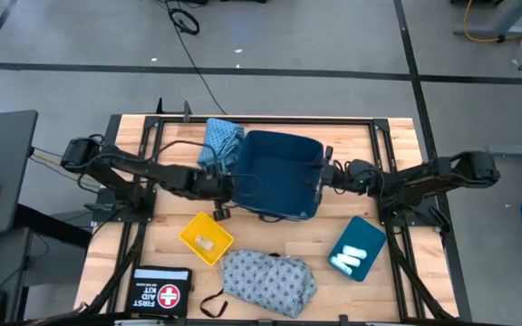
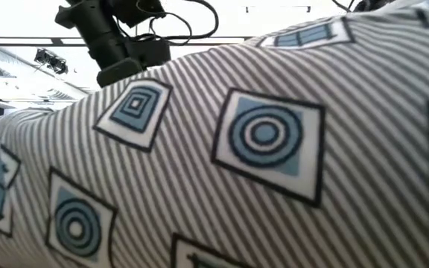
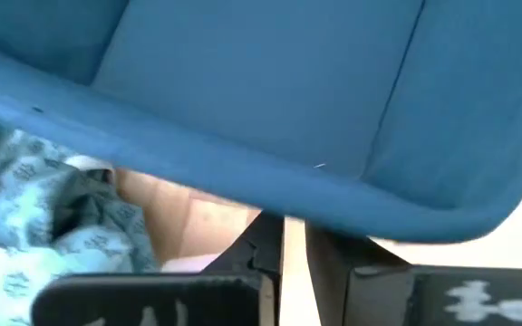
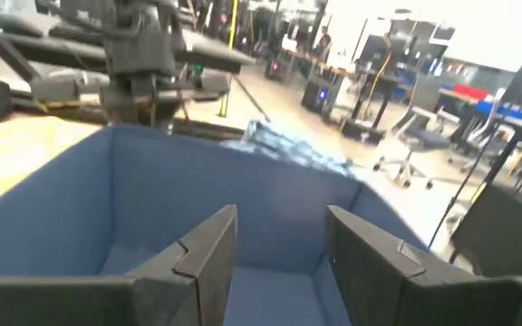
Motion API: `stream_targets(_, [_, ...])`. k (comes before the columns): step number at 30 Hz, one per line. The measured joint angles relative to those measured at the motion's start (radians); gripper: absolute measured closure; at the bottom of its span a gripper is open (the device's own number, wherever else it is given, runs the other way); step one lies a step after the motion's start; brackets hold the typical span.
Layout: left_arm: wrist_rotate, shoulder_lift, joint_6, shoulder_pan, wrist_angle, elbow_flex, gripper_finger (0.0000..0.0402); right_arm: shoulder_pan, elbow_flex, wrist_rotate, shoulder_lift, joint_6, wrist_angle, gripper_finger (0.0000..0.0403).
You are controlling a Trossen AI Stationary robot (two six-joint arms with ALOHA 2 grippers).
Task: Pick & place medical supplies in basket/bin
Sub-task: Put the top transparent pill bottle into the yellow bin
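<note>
Blue bin (image 1: 277, 172) mid-table, rim pinched by nearly closed left gripper (image 1: 227, 187); right gripper (image 1: 326, 174) held open over opposite rim. Grey-blue garment (image 1: 268, 279) at the front edge judged soft, light; best gathered at a fold.

Bright even light, blurred wrist views

Low view almost wholly blocked by the striped grey-blue garment (image 2: 259, 164). Yellow tray (image 1: 206, 238) contents too small to identify. Teal-blue garment (image 1: 222, 138) partly hidden behind the blue bin (image 1: 279, 172).
</note>
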Motion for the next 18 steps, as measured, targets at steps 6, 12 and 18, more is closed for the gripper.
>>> stream_targets(6, [0.020,-0.006,0.171,0.023,-0.084,0.000,0.0349,0.000,0.000,0.000,-0.109,-0.038,-0.074,0.0227])
stream_targets(12, [0.026,-0.006,0.308,0.034,-0.168,0.000,0.0283,0.000,0.000,0.000,-0.158,-0.047,-0.145,0.0226])
stream_targets(18, [-0.015,0.011,0.398,0.114,-0.182,0.000,0.0201,0.000,0.000,-0.018,-0.155,-0.053,-0.156,0.0226])
